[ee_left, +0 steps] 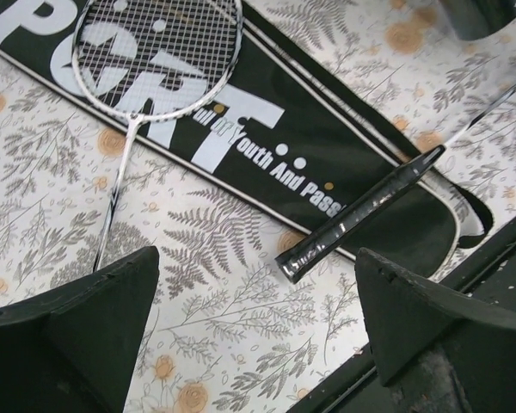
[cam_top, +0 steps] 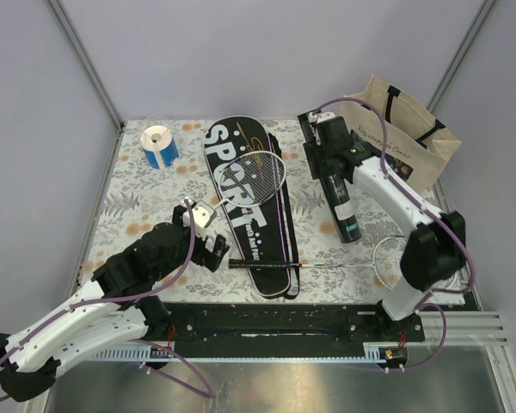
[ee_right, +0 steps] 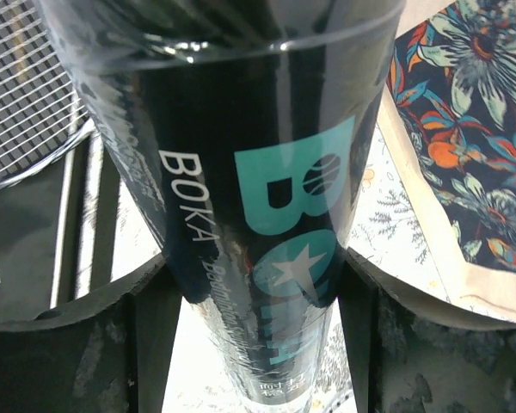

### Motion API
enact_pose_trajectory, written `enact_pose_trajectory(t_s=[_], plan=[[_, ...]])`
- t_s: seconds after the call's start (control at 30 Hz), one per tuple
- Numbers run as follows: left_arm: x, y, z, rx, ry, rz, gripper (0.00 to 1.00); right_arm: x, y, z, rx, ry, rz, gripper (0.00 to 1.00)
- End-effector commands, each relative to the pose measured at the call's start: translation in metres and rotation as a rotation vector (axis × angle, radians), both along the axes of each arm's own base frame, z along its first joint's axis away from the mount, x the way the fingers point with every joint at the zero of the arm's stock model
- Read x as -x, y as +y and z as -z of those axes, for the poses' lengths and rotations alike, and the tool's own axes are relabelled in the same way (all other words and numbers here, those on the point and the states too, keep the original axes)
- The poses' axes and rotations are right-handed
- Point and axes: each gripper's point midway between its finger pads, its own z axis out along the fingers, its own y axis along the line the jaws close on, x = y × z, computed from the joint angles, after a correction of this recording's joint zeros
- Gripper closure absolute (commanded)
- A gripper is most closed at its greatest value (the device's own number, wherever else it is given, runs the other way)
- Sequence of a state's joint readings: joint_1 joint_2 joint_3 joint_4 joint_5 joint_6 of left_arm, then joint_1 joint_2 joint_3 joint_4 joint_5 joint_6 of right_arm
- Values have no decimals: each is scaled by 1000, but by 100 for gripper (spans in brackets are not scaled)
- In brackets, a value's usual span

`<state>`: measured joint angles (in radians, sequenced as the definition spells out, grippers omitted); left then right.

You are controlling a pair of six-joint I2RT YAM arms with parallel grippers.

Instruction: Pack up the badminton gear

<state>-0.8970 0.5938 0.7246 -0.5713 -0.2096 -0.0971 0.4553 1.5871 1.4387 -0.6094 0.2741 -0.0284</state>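
Note:
The black case (cam_top: pixel 241 206) lettered SPORT lies mid-table. One white-framed racket (cam_top: pixel 258 176) rests with its head on the case (ee_left: pixel 267 146), and its shaft (ee_left: pixel 112 198) runs toward my left gripper. A second racket's black handle (cam_top: pixel 258 264) lies across the case's near end (ee_left: pixel 361 215); its head (cam_top: pixel 387 251) is partly hidden behind the right arm. My left gripper (cam_top: pixel 208 237) hovers open over bare cloth (ee_left: pixel 258 318), just short of that handle. My right gripper (cam_top: pixel 329 168) is shut on the far end of the long black tube (cam_top: pixel 346 215) with teal print (ee_right: pixel 241 129), which sits between both fingers (ee_right: pixel 254 284).
A blue-and-white tape roll (cam_top: pixel 161 144) stands at the back left. The beige tote bag (cam_top: pixel 404 129) sits at the back right, its floral panel (ee_right: pixel 464 129) just beside the tube. A black rail (cam_top: pixel 284 318) runs along the near table edge.

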Motion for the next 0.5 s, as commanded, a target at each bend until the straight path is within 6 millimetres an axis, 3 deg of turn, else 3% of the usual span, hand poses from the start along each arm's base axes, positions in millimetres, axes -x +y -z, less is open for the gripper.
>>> enact_pose_trajectory(t_s=[0.0,0.13,0.27,0.47], plan=[[-11,12,-17,-1,-45,-89,1,-44,-14,15,42,54,44,46],[-13,18,-10,-34,-43,-115,1,-77,-19,50,45,130,82,45],[-17,20,-9,-40,-51,-141,1,-96,-20,75,82,164,77,40],[-21,22,-6,-50,-45,-157,1,-105,-20,91,108,184,77,20]])
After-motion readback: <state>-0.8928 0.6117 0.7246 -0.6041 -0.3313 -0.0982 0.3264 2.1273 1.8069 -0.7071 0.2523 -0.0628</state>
